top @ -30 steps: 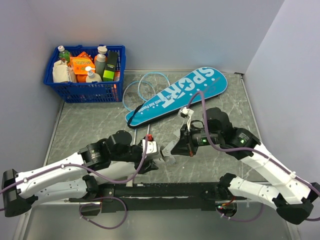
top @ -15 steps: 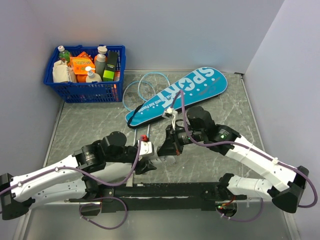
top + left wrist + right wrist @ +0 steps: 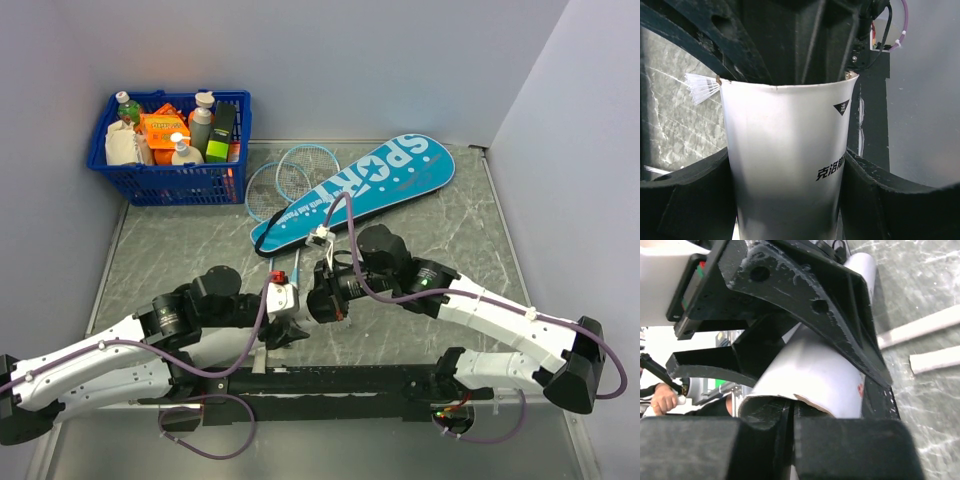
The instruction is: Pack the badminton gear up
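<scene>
- Badminton gear, location: the teal bag point(image 3: 370, 185) printed "SPORT" lies slantwise at the far side of the desk point(image 3: 180, 245). The two light-blue rackets point(image 3: 290, 175) lie against its left edge with their heads overlapping. All of it is well apart from both of my tools.
- My left tool point(image 3: 290, 328) is clamped on a white tube point(image 3: 787, 160). One finger sits on each flank, and the open mouth points toward my other arm.
- My right tool point(image 3: 318, 305) sits right at that mouth, its fingers drawn nearly together (only a hairline seam shows in the right wrist view).
- A shuttlecock point(image 3: 702, 87) lies on the desk beyond the tube's rim, feathers fanned out to the side. My right tool is not pinching it.
- Reason for the arrangement, in my judgement: one arm steadies the tube so the other can feed a shuttlecock in. The tube is raised and angled to present its opening.
- Risk noted: the rim looks like thin card and could buckle under pressure.
- A blue basket point(image 3: 170, 185) of bottles stands in the far left corner and plays no part here.
- Surface: grey marbled desk, smooth with a slight sheen, edged by metal strips.
- Room: plain pale walls point(image 3: 350, 60) close in the left, far and right sides, under even light.
</scene>
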